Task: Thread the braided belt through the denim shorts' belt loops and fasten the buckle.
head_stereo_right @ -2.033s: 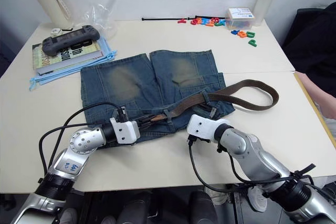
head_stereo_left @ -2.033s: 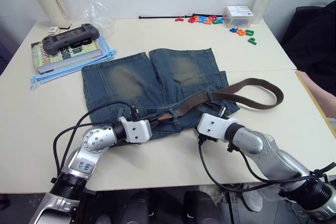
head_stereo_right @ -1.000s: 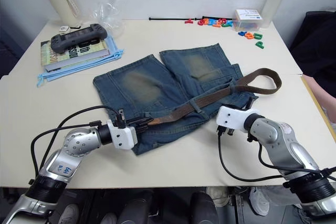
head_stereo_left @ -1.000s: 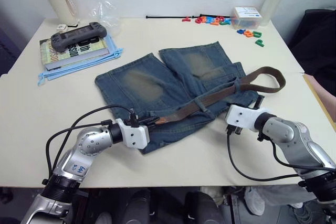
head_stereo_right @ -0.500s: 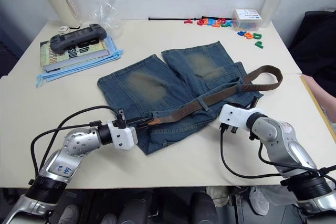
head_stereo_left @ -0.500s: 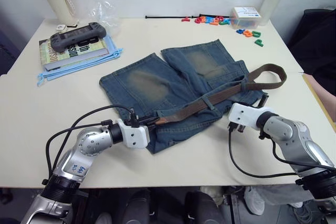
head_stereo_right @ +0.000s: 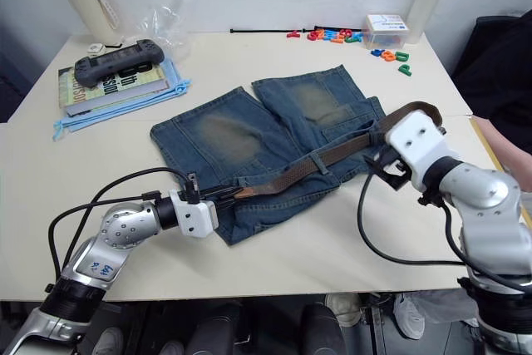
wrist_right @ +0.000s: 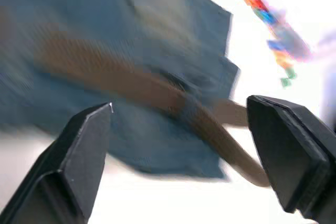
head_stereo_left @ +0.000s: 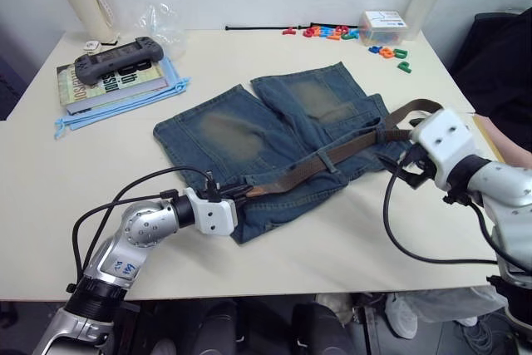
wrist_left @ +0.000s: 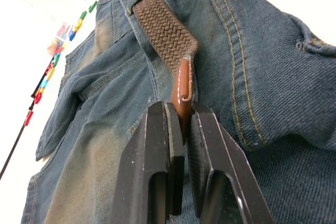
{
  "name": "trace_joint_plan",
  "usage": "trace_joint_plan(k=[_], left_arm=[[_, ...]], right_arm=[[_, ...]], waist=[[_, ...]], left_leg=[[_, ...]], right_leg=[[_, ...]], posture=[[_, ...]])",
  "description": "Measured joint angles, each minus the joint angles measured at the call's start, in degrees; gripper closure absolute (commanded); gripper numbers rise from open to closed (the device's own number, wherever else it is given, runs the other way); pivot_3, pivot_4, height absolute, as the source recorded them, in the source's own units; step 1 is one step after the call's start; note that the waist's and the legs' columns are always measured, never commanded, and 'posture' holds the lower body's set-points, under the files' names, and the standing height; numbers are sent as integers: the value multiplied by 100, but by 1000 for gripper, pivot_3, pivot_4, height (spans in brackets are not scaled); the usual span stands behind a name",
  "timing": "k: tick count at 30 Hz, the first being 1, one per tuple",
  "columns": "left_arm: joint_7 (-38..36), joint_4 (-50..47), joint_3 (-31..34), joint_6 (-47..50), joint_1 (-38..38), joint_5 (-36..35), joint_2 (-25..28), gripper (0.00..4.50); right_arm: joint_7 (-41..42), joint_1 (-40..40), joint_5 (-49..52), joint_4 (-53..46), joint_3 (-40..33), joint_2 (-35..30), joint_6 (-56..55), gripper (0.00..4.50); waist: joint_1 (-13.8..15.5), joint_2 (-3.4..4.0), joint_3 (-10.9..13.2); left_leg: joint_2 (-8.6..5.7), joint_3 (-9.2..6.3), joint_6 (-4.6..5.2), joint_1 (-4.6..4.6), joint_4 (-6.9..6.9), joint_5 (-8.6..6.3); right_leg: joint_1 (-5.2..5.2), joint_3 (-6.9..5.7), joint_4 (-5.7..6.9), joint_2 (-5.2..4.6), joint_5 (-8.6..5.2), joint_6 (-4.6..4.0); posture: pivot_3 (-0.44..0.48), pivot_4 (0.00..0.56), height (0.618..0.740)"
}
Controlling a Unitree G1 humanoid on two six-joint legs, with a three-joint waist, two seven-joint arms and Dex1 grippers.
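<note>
denim shorts (head_stereo_left: 274,135) lie flat mid-table, waistband toward the robot. braided belt (head_stereo_left: 332,155) runs along the waistband under a belt loop (head_stereo_left: 331,161), far end looping off the shorts' right edge. left gripper (wrist_left: 181,145) low at the waistband's left part, fingers (wrist_left: 152,156) clamped on the belt's tan leather tip (wrist_left: 184,90). right gripper (wrist_right: 178,145) raised above the shorts' right edge, fingers spread wide, holding nothing. buckle can't be made out. book (head_stereo_left: 104,85) and game controller (head_stereo_left: 112,57) far left.

braided belt (wrist_right: 131,85) motion-blurred, part of its loop hidden behind right gripper (head_stereo_right: 384,165)
</note>
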Motion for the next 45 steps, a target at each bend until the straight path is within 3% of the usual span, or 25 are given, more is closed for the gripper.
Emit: trace_joint_plan(k=[3,6,11,17,20,26,30,39,43,45], left_arm=[[30,1,-1,-83,-14,132,29,4297],[135,3,0,-237,-30,262,70,4297],[338,33,9,-470,-161,495,92,4297],[609,186,38,-651,-217,640,87,4297],[710,198,44,-721,-229,671,81,4297],[835,206,50,-834,-254,701,73,4297],[869,201,51,-890,-252,701,74,4297],[884,167,71,-902,-250,700,80,4297],[885,160,94,-903,-250,698,81,4297],[885,146,103,-904,-250,694,82,4297]], right_arm=[[118,-602,1077,-559,-355,946,2147,74],[-212,-816,1881,-554,-955,2000,3064,74],[-1813,-527,3458,-149,-1672,3557,3223,74],[-4140,-129,5267,491,-1992,4645,3223,74],[-5387,-10,6231,874,-1930,4653,2994,74],[-7774,485,8865,1582,-393,4351,1077,74],[-8259,449,9491,1817,132,4036,95,74],[-8100,237,9578,2239,555,3311,-1008,74],[-7995,235,9570,2239,685,3147,-1232,1210],[-7975,236,9540,2239,763,3096,-1312,2362]], waist=[[-7,0,0],[-2,0,0],[5,1,0],[-45,1,0],[-107,1,0],[-166,2,0],[-149,2,0],[-123,2,0],[-127,2,0],[-123,2,0]], left_leg=[[-2,-7,7,-8,-1,-5],[-6,-9,2,-10,-6,-2],[-9,12,-18,-12,-15,10],[-9,19,-16,-10,-15,11],[-9,22,-14,-8,-19,11],[-8,27,-9,-6,-21,13],[-7,27,-6,-6,-20,12],[-7,28,-6,-8,-19,14],[-5,27,-5,-7,-19,13],[-5,27,-5,-7,-19,13]], right_leg=[[-7,8,1,-6,-1,-5],[-6,5,-4,-11,1,-7],[-19,-8,2,-9,1,-7],[-25,-5,38,-6,1,-6],[-28,-2,38,-5,1,-6],[-31,3,34,-4,-1,-8],[-32,5,31,-5,-1,-8],[-32,4,32,-6,-1,-8],[-32,4,31,-6,-1,-8],[-32,5,30,-7,-1,-8]], posture=[[0,150,713],[0,150,713],[0,150,713],[0,150,713],[0,150,713],[0,150,713],[0,150,713],[0,150,713],[0,150,713],[0,150,713]])
